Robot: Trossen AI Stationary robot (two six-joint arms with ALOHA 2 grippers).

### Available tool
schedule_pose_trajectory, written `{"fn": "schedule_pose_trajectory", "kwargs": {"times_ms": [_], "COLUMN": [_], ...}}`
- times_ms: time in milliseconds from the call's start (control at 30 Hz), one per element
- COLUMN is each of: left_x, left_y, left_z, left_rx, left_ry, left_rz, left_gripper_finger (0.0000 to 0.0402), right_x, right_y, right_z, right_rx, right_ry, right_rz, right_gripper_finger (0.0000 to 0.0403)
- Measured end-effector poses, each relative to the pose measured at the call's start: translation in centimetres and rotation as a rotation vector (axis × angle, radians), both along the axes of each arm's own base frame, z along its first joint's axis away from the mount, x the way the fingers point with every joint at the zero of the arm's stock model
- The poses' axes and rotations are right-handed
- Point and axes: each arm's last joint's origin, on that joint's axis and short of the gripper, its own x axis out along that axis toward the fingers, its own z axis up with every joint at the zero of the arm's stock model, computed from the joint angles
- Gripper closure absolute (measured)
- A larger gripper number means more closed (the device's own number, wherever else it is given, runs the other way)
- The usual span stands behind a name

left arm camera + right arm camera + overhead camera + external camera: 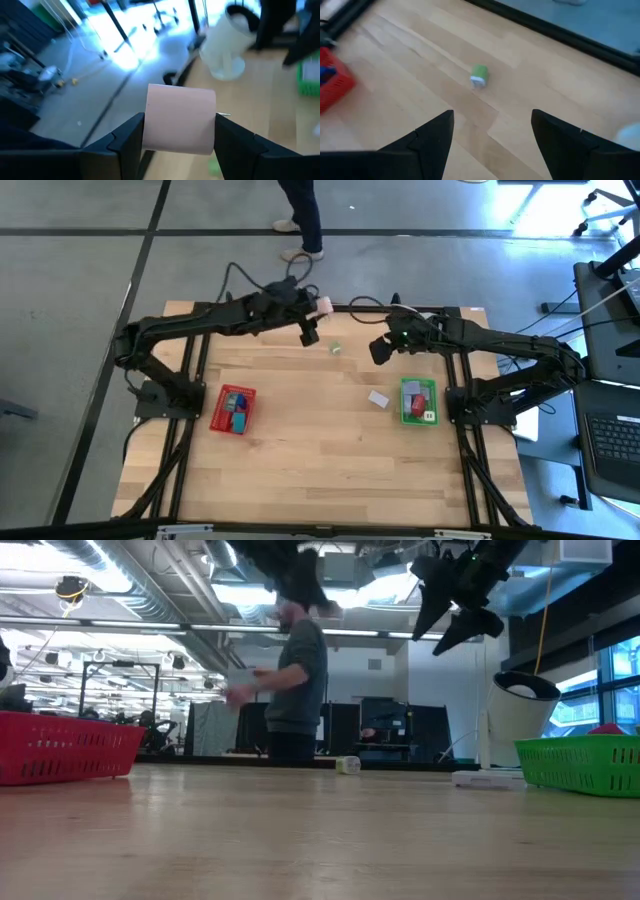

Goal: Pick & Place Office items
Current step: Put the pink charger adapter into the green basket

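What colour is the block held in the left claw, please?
Pink; the block shows best in the left wrist view.

I see big lab or workshop. Bare pipes [130, 585] and long lights on ceiling. Gray concrete floor [70, 270] around wooden table [320, 450]. Office chair [608, 205], laptop [612, 442] at side. Person [292, 675] stands behind table.

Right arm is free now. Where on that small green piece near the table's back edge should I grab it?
Come straight down with the open right gripper over the green piece. It lies on its side, alone on bare wood, so close across its short green body, not the whitish end.
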Motion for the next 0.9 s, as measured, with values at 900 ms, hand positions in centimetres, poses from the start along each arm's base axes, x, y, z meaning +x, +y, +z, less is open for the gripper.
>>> {"fn": "schedule_pose_trajectory", "kwargs": {"times_ms": [900], "left_x": [-0.6], "left_y": [-4.9], "left_z": [3.5], "left_rx": [0.207], "left_ry": [-0.083], "left_rz": [-0.040], "left_gripper_finger": [0.0202], "right_x": [2.1], "right_y": [-1.6], "right_z": [3.1], "right_rx": [0.031], "right_ry": [-0.435], "right_rz": [0.172], "right_gripper_finger": [0.0133]}}
